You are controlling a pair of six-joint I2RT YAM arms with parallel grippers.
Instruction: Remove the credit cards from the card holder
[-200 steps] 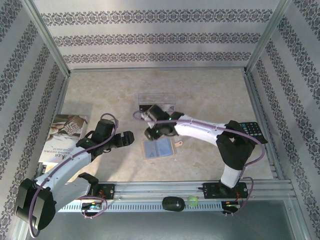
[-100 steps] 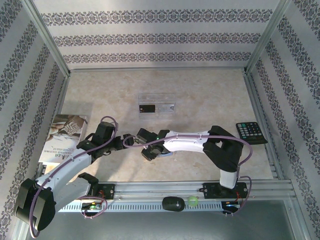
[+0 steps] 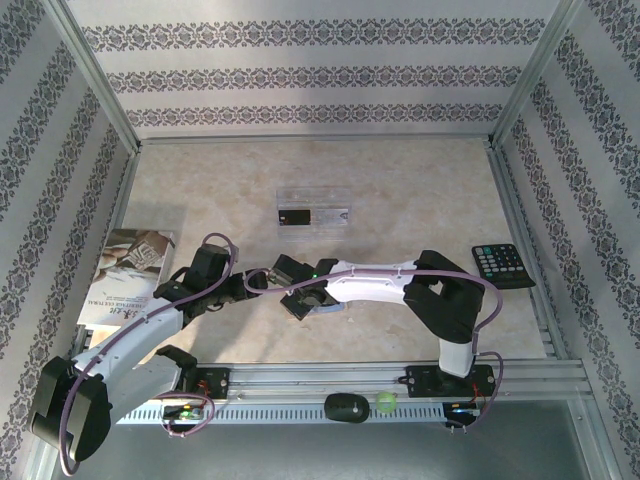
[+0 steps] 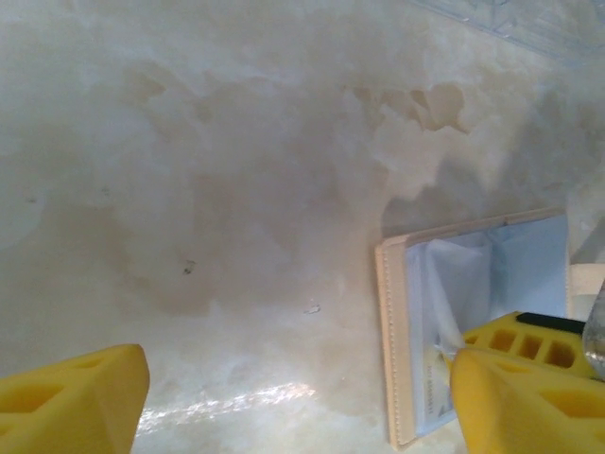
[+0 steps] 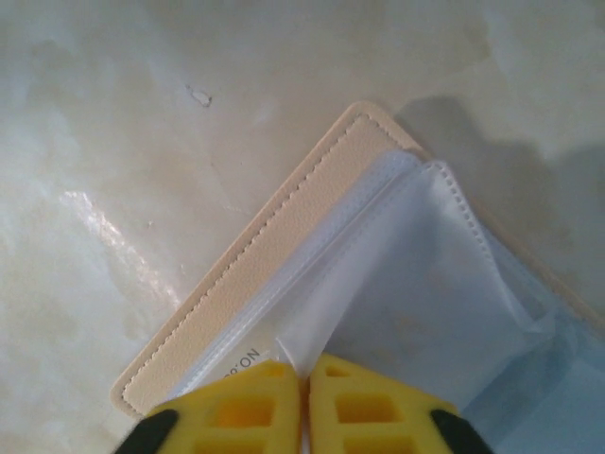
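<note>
Right claw (image 5: 304, 378) is pinching shut on a clear sleeve of the card holder (image 5: 274, 251); left claw (image 4: 301, 397) is gaping wide beside it; tray (image 3: 313, 207) beyond is holding two cards (image 3: 293, 216).

Card holder (image 5: 248, 281) between booklet (image 3: 125, 275) and keypad (image 3: 503, 265)

Card holder (image 5: 274, 236): lies open and flat on the table, on the arm-base side of the clear tray (image 3: 314, 209) and apart from it. Outer cover tan with a stitched border; inside are pale blue-grey translucent sleeves. One sleeve leaf is raised off the stack, its corner pinched in the closed right gripper (image 5: 304, 374). A pale insert with small dark lettering shows under the sleeves; cannot tell if it is a card.

Credit cards: both lie flat inside the clear tray, side by side with no visible gap. Black card (image 3: 293, 216) is at the tray's left end. Pale card (image 3: 333, 214) is at its right end.
</note>
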